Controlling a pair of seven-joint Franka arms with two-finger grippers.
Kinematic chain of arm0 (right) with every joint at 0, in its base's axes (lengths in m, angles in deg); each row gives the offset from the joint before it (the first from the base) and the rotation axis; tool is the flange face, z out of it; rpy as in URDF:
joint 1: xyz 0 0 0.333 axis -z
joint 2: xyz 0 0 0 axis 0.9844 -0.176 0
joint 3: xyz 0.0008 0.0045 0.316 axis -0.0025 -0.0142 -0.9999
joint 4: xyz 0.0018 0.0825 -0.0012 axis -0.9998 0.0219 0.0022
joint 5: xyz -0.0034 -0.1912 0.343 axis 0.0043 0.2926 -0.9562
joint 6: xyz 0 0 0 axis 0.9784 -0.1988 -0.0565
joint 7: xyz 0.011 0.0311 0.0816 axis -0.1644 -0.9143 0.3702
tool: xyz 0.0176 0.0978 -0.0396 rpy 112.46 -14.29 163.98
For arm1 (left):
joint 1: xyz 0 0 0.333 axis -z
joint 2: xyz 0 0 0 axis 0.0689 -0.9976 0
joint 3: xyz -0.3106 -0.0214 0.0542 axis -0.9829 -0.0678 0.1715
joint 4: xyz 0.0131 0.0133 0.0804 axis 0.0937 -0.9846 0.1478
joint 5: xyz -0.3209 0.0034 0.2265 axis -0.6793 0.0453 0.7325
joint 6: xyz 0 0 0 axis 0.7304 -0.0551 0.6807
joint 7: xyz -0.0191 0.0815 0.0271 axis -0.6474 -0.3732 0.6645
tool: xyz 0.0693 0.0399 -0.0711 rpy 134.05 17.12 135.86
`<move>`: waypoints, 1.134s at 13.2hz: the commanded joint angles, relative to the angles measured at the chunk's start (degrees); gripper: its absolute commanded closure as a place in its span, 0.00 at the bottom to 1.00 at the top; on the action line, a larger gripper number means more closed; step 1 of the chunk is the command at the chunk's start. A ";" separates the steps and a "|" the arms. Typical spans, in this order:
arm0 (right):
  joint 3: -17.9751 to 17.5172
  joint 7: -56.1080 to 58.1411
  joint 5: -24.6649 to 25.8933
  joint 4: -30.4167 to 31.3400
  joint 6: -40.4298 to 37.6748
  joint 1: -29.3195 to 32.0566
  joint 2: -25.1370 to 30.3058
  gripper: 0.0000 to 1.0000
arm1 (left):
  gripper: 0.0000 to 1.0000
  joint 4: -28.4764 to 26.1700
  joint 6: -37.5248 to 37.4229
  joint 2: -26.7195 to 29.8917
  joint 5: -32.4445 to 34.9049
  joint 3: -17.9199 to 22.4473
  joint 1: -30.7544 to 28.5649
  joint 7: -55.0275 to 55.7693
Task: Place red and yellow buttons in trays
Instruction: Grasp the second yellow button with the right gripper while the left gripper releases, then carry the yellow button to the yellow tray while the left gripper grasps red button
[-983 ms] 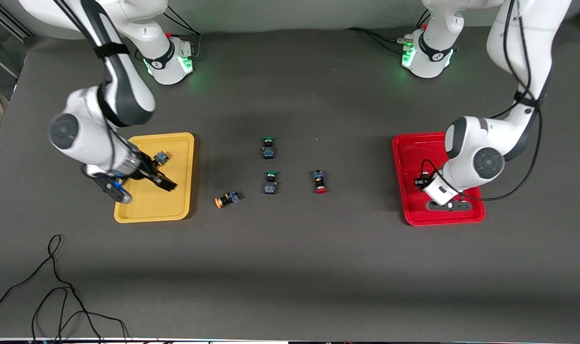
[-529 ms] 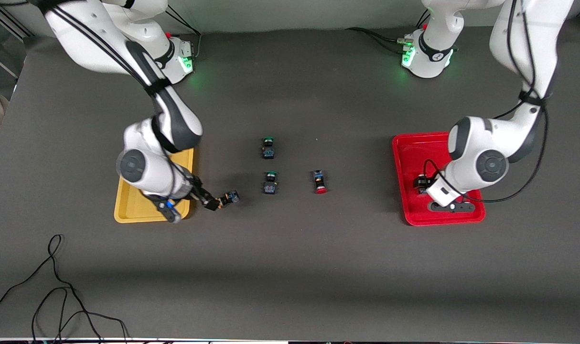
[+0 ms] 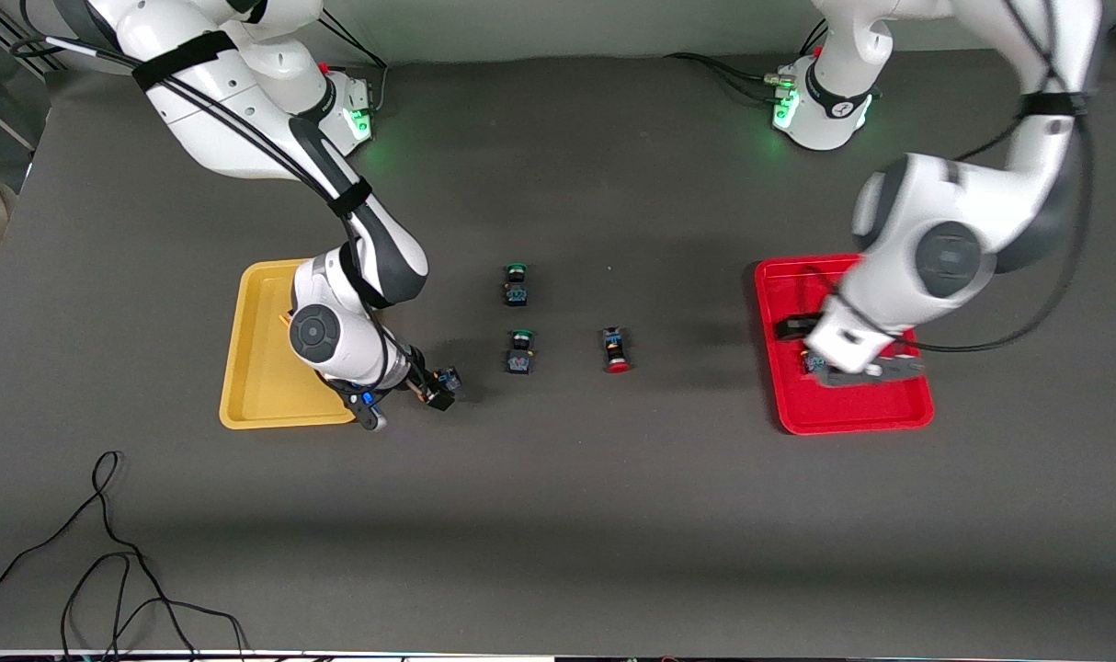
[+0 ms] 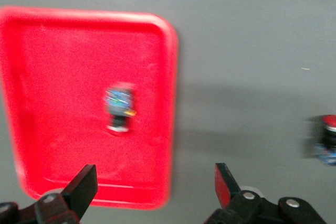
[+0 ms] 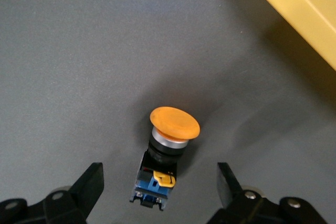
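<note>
An orange-yellow-capped button (image 5: 167, 157) lies on its side on the table beside the yellow tray (image 3: 250, 368), and shows in the front view (image 3: 449, 377). My right gripper (image 3: 437, 391) is low at it, open, a finger (image 5: 88, 184) on each side of its dark body. My left gripper (image 3: 866, 372) is open and empty in the air over the red tray (image 3: 783, 303). A button (image 4: 119, 107) lies in the red tray (image 4: 58, 51). A red-capped button (image 3: 616, 349) lies on the table mid-way between the trays. My right arm hides part of the yellow tray's inside.
Two green-capped buttons (image 3: 516, 283) (image 3: 519, 351) lie on the table between the trays, one nearer the front camera than the other. A black cable (image 3: 108, 552) loops on the table near the front edge at the right arm's end.
My right gripper moved from over the yellow tray to the orange-yellow-capped button on the table. My left gripper rose from the red tray, leaving a button in it.
</note>
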 commanded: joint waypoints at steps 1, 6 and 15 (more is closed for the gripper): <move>0.00 -2.43 1.80 -0.10 0.24 -0.30 -0.40 0.13 | 0.01 7.20 0.52 -5.92 -0.49 0.64 9.44 13.98; 0.00 -2.43 1.89 0.17 0.33 -0.47 -0.57 0.29 | 0.01 15.14 12.61 -18.40 -0.32 0.73 19.40 21.41; 0.00 -2.43 1.89 0.26 0.85 -0.21 -0.23 0.61 | 0.40 14.70 21.00 -27.74 0.74 0.90 22.83 25.52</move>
